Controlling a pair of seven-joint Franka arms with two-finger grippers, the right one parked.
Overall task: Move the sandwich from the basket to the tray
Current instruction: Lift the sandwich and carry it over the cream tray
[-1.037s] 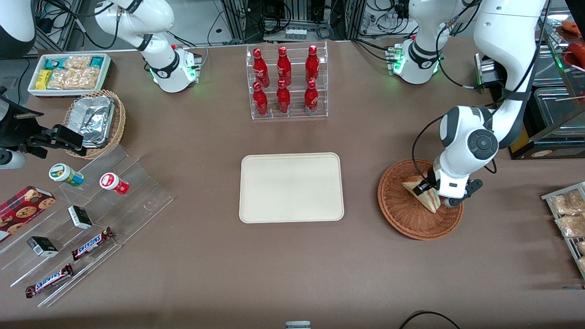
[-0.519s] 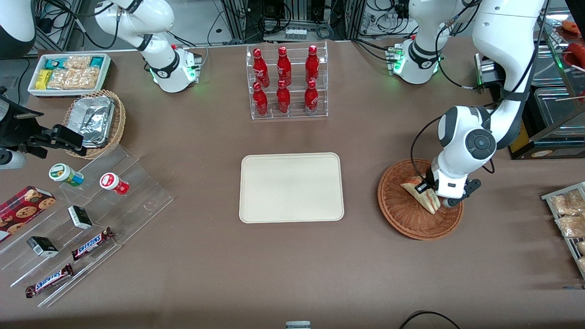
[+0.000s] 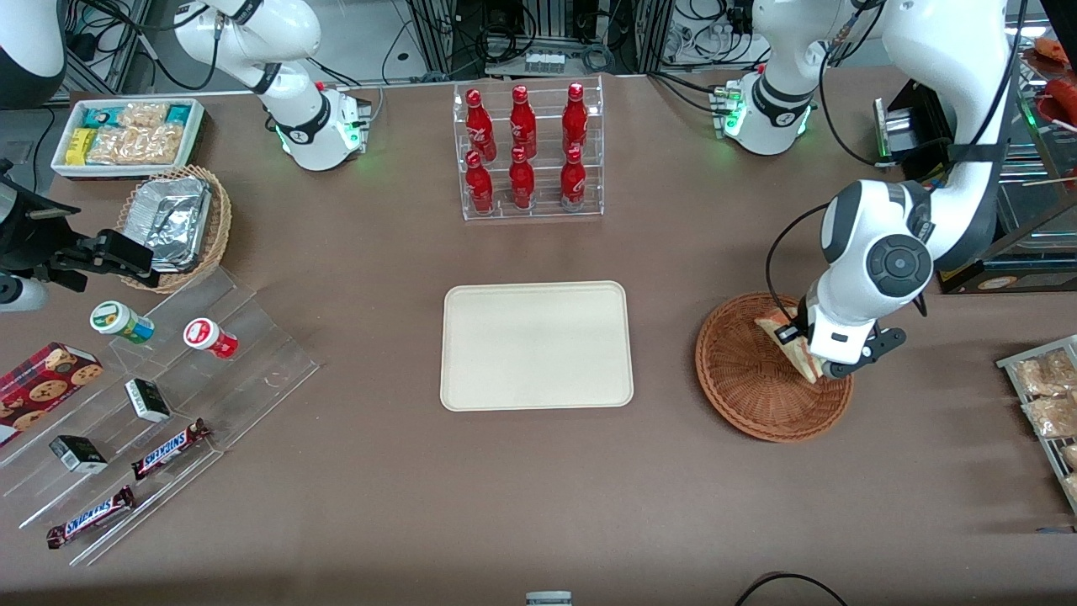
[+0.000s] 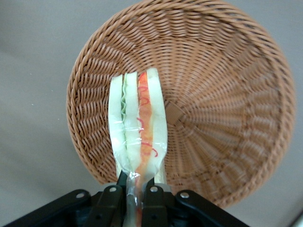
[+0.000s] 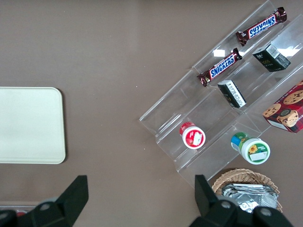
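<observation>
The wrapped sandwich [image 4: 137, 127] is pinched at one corner by the closed fingers [image 4: 110, 201] of the gripper [image 3: 809, 352], raised just above the wicker basket [image 3: 745, 387]. The grasp appears done; carrying it to the bare cream tray [image 3: 537, 345] at mid-desk remains.

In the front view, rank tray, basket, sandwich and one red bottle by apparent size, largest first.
1. tray
2. basket
3. and 4. sandwich and red bottle: unsure, since the left arm's pincer, shut on the sandwich, hides part of it.
</observation>
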